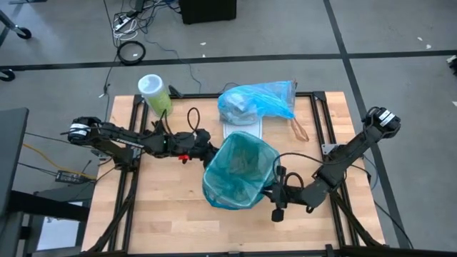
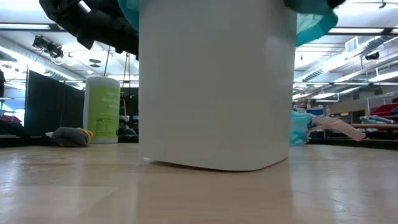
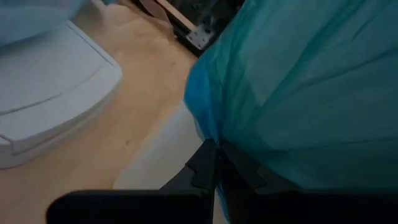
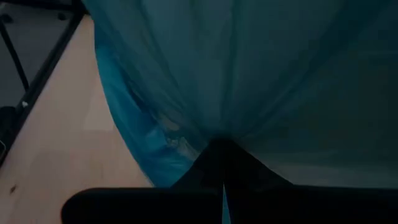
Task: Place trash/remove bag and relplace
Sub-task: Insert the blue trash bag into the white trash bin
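Pinching the teal liner (image 1: pixel 239 171) on the white bin (image 2: pixel 214 87), left gripper (image 1: pixel 207 153) and right gripper (image 1: pixel 275 187) grip opposite rims; the bin looks empty.

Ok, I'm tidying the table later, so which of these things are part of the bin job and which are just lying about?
In the job:
- white bin
- teal bag lining it, its rim pinched by the left pincer and right pincer
- filled sky-blue bag behind

Lying about:
- green canister
- grey cloth
- brown tongs
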